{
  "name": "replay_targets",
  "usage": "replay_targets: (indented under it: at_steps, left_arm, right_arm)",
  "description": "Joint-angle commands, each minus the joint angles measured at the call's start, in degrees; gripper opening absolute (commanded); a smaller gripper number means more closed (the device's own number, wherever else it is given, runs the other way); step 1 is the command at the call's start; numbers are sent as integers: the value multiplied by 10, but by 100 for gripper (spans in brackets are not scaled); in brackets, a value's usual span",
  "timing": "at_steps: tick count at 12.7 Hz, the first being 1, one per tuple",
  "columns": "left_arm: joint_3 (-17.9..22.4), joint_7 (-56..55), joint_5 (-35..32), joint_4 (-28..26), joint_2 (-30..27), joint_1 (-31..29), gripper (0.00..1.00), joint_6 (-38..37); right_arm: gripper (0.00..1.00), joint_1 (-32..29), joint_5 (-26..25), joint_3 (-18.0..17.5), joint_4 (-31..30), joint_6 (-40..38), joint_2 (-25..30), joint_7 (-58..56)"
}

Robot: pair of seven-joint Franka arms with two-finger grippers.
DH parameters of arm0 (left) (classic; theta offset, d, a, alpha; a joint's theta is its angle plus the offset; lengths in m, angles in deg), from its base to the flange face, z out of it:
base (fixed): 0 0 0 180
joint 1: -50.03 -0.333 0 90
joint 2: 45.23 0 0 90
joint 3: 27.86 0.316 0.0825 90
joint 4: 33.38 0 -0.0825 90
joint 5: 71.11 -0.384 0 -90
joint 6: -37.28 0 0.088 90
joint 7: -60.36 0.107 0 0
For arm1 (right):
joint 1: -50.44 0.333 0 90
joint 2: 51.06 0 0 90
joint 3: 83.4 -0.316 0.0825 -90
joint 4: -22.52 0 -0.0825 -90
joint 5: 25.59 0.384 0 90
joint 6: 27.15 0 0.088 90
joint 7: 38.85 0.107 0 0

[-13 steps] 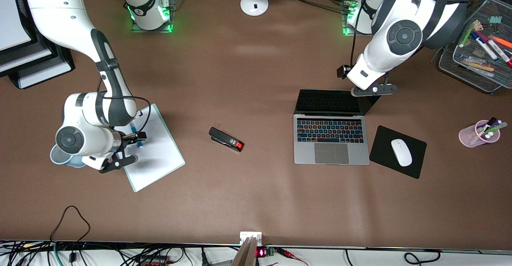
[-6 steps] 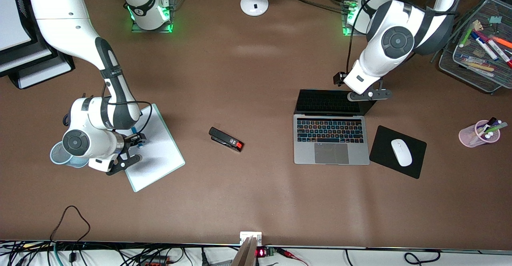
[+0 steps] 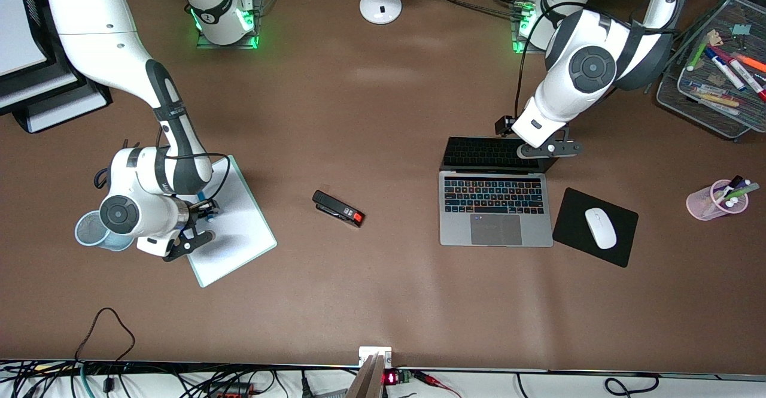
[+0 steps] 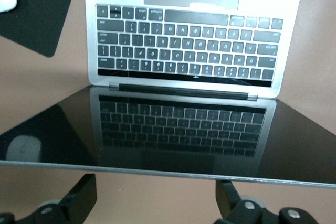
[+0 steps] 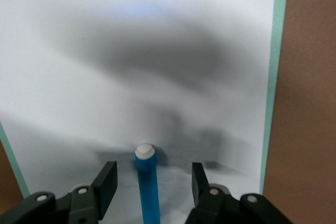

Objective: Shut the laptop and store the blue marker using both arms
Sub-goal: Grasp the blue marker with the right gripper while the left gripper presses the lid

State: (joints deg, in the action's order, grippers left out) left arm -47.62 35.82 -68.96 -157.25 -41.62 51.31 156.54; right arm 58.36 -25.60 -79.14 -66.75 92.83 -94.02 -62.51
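The laptop [image 3: 495,218] stands open on the table, black screen [image 4: 173,129] tilted back. My left gripper [image 3: 543,149] hovers open at the screen's top edge [image 4: 157,169], which runs across in front of both fingertips. The blue marker [image 5: 147,184] lies on the white clipboard [image 3: 239,230], whitish end pointing away from the wrist. My right gripper [image 5: 153,182] is low over it and open, one finger [image 5: 106,181] on each side of the marker with a gap on both sides. In the front view the right gripper [image 3: 200,215] hides most of the marker.
A black stapler [image 3: 338,208] lies mid-table. A white mouse [image 3: 600,228] rests on a black pad [image 3: 574,209] beside the laptop. A pink pen cup [image 3: 712,203] and mesh marker tray [image 3: 676,90] sit at the left arm's end. A blue mesh cup [image 3: 87,230] sits by the right wrist.
The right gripper's fingers have narrowed around the blue marker and the wrist has sunk slightly. The left gripper has come down toward the screen's top edge.
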Motion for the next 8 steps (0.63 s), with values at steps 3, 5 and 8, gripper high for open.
replay_targets:
  at_steps: [3,5,8]
  left_arm:
    - [-5,4,4,20,25,-9,100,50]
    - [-2,4,3,22,44,-9,100,85]
    - [0,3,3,48,80,-10,100,112]
  right_arm:
    - [51,0,-2,-2,-13,7,3,-2]
    - [45,1,-2,-1,-13,7,2,-2]
    - [35,2,-1,-2,-13,7,2,-1]
